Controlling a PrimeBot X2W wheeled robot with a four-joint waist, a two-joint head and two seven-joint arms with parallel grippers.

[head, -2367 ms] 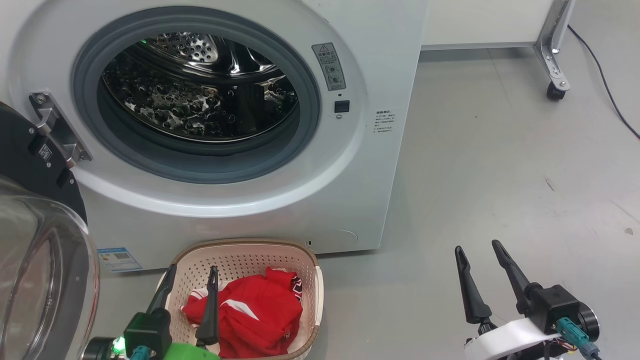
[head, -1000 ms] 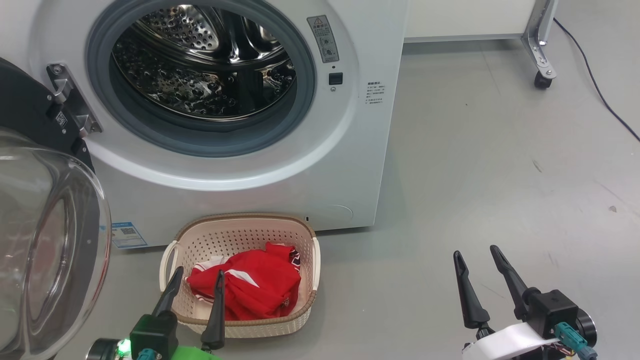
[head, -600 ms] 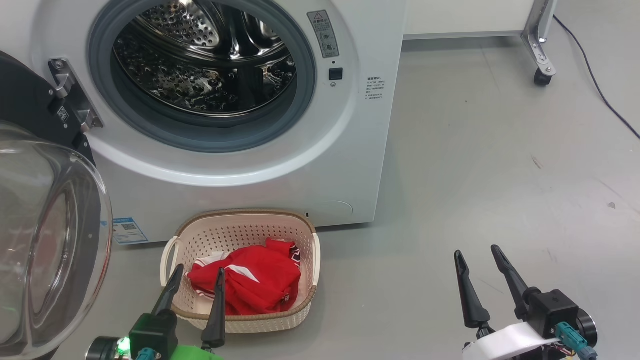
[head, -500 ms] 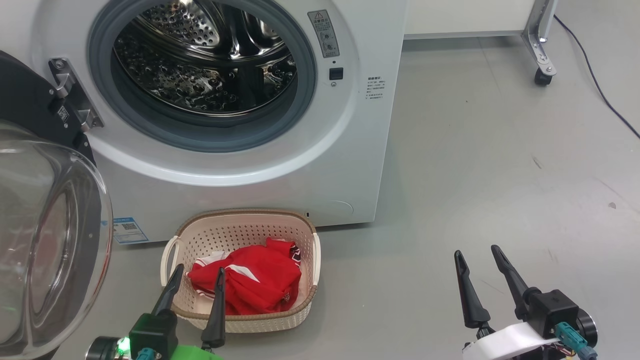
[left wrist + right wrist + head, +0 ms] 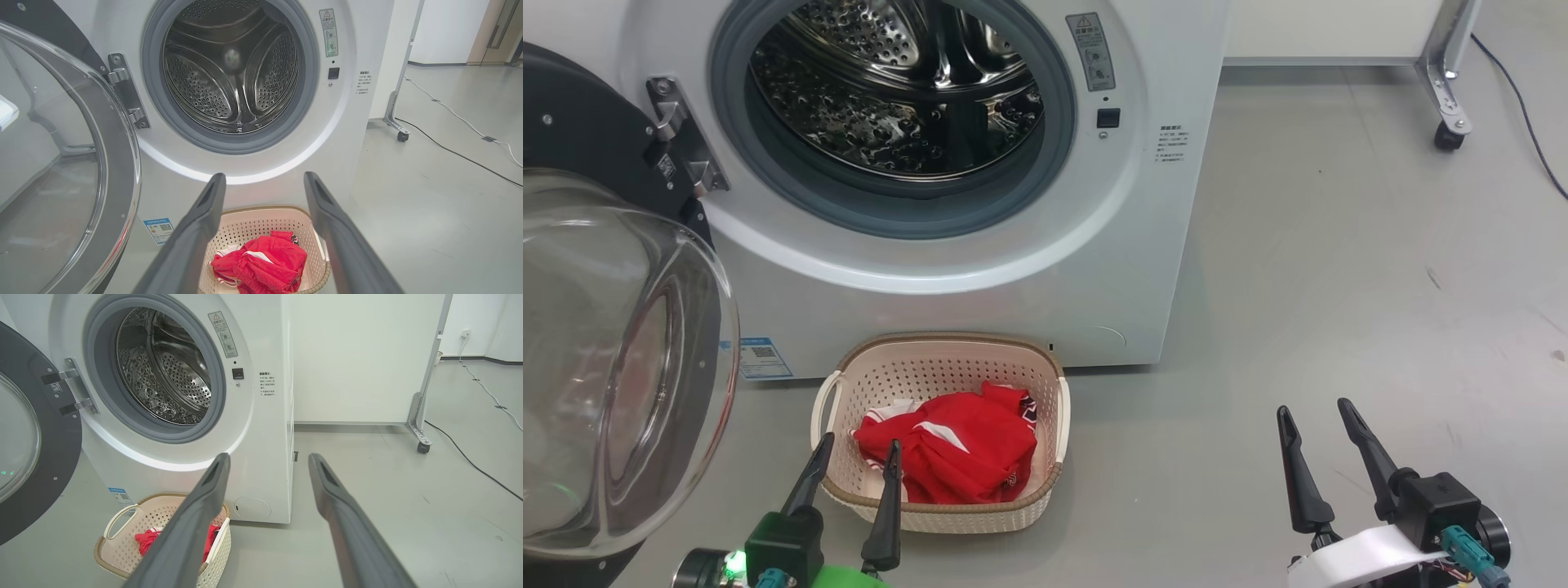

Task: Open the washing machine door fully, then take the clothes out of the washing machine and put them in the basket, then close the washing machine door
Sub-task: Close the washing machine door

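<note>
**Status.** The clothes (image 5: 956, 453) lie in the basket (image 5: 947, 339), which stands on the floor (image 5: 1339, 286) just in front of the washing machine (image 5: 980, 302), below its opening. The drum (image 5: 898, 90) looks empty. The washing machine door (image 5: 621, 359) stands swung wide on the robot's left, so closing it is judged the one step left.

**Grippers.** The left gripper (image 5: 862, 441) hangs over the near rim of the basket, fingers spread wide and holding nothing. The right gripper (image 5: 1312, 406) hovers over bare floor well to the right, also spread wide and empty.

**Handling.** The door is rigid and probably heavy, and it turns only about the hinge (image 5: 682, 135). Its bulging glass bowl is smooth and likely slippery, and it offers nothing to pinch. The glossy black ring around the glass is the better contact. A push or hook at the rim farthest from the hinge should need the least force. The door's outer face is hidden.

**Clearances.**
- The door's arc passes above the basket. It appears to clear the brown rim, but the margin cannot be judged.
- The glass bowl must enter the grey rubber seal (image 5: 890, 216) squarely.
- The fingers should be clear of the gap at the latch slot (image 5: 1107, 118) before contact.
- Open floor lies to the right, as far as a wheeled frame (image 5: 1445, 106) and a cable (image 5: 1519, 106)
</note>
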